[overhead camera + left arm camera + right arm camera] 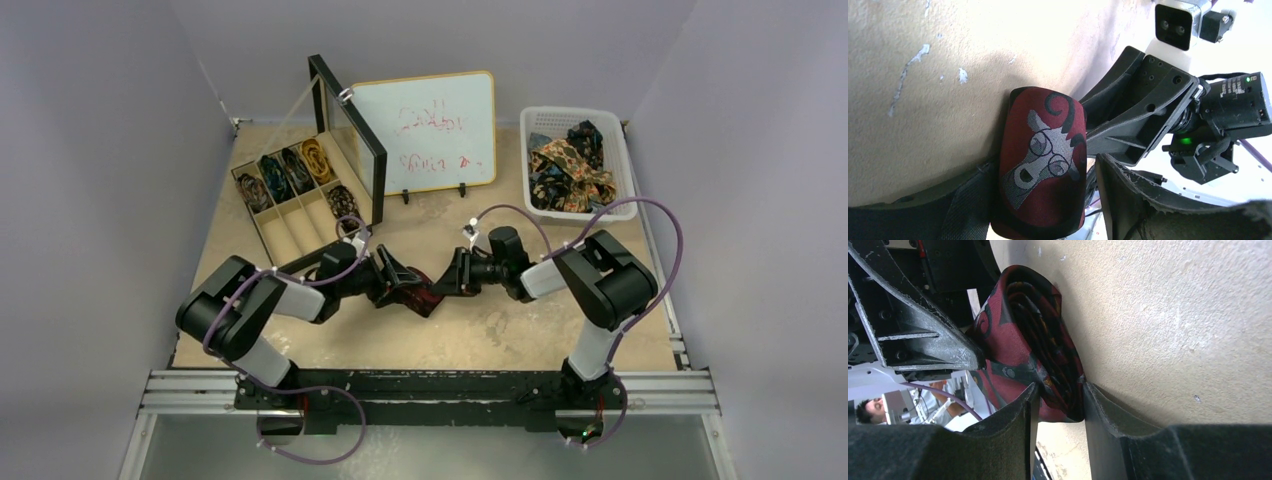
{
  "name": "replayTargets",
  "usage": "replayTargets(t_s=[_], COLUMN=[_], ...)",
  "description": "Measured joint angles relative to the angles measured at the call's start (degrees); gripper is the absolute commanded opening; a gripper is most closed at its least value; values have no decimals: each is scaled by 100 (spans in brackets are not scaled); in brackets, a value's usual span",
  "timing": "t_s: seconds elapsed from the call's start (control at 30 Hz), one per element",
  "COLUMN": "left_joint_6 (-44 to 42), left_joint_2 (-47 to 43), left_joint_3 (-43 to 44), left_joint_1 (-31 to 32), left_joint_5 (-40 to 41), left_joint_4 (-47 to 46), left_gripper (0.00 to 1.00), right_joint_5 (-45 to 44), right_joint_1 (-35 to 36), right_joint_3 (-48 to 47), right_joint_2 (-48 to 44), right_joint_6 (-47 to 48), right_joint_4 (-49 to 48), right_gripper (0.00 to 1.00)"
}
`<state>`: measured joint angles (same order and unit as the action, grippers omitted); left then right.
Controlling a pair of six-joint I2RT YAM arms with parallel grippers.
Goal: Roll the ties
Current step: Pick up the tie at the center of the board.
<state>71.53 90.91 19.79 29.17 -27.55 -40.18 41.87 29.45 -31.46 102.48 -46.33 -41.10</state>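
Note:
A rolled dark maroon tie [422, 298] with a grey horned face in glasses lies on the table between both grippers. In the left wrist view the roll [1040, 165] sits between the jaws of my left gripper [1043, 200], with a bright gap between the roll and the right finger [1128, 200]; the jaws stand open around it. In the right wrist view my right gripper [1058, 390] is shut on the edge of the coil [1023, 325], against the table. From above, the left gripper [398, 284] and the right gripper [447, 280] face each other.
A compartment box [285, 225] with several rolled ties stands at the back left, its lid [350, 135] upright. A whiteboard [430, 130] stands behind the middle. A white basket [625, 165] with loose patterned ties [565, 170] is at the back right.

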Motion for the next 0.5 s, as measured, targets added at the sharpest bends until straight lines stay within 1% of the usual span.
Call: replayTargets(t_s=[0.13,0.3,0.43,0.5], left_joint_6=[90,197,341,428], left_joint_2=[-105,-131,-157,-199], left_joint_3=[0,0,-4,-4], left_joint_1=[52,321,417,433], left_joint_5=[92,227,315,382], left_joint_4=[203,245,304,411], left_gripper=[66,65,61,57], right_joint_5=[-39,-190,-404,-544], right_joint_1=[28,136,289,380], right_joint_3=[131,385,531,634], right_joint_2=[-9,-107,-280,-376], right_joint_6=[-168,-522,-739,-881], right_joint_4=[-203,-463,-474,-483], right_gripper=[39,40,40,40])
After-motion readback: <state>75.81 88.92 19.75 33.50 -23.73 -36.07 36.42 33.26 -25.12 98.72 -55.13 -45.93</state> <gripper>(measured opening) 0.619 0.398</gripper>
